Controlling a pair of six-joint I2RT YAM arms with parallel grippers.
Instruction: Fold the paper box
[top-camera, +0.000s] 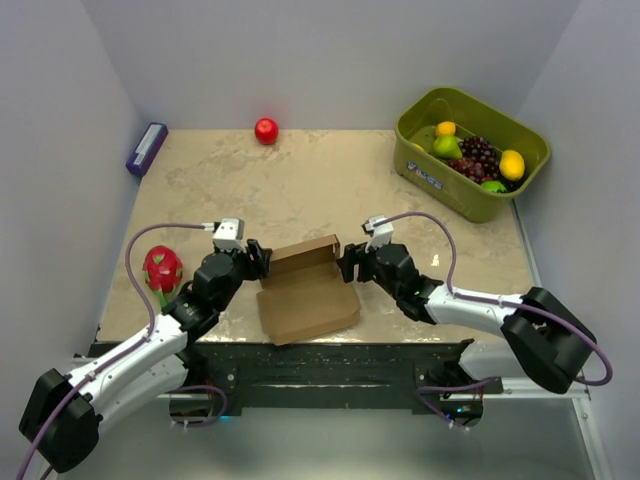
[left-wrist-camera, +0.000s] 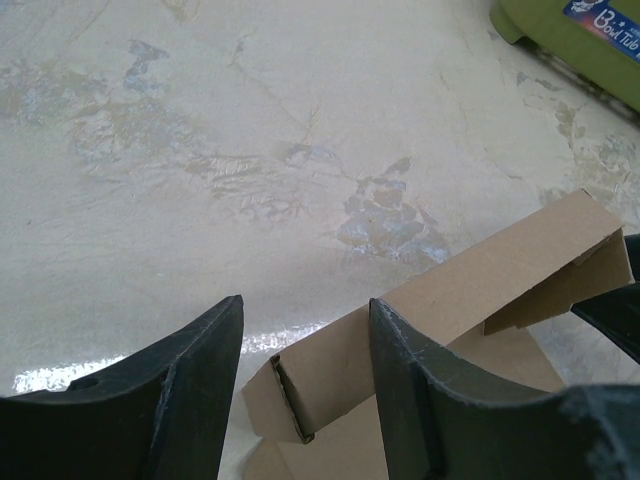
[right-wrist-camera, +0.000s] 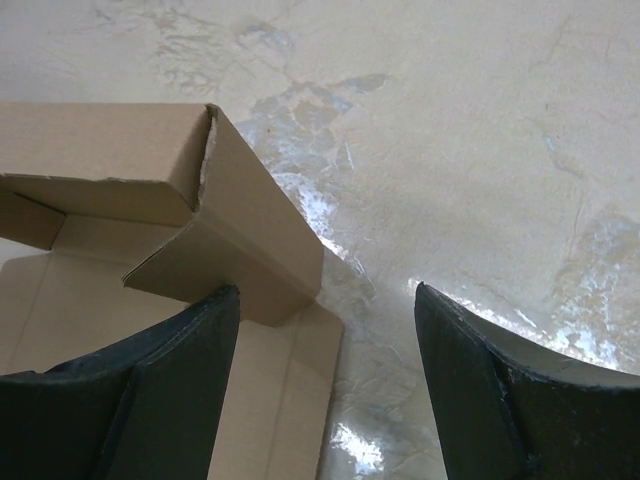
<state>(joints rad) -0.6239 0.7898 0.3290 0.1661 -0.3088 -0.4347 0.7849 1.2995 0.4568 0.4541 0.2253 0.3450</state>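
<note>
The paper box (top-camera: 305, 295) lies partly folded at the table's near middle, its back wall (top-camera: 303, 253) standing up. My left gripper (top-camera: 262, 260) is at the wall's left end and my right gripper (top-camera: 346, 262) at its right end. In the left wrist view the left gripper (left-wrist-camera: 305, 303) is open, and the box's folded left corner (left-wrist-camera: 290, 385) shows between the fingers, the wall running on behind the right finger. In the right wrist view the right gripper (right-wrist-camera: 325, 290) is open. The box's right corner flap (right-wrist-camera: 250, 235) is just ahead of its left finger (right-wrist-camera: 180, 380), and bare table lies between the jaws.
An olive-green bin (top-camera: 470, 150) of fruit stands at the back right; its corner (left-wrist-camera: 580, 30) shows in the left wrist view. A red apple (top-camera: 266, 130) sits at the back middle, a purple box (top-camera: 147, 148) at the back left, and a dragon fruit (top-camera: 162, 268) beside the left arm.
</note>
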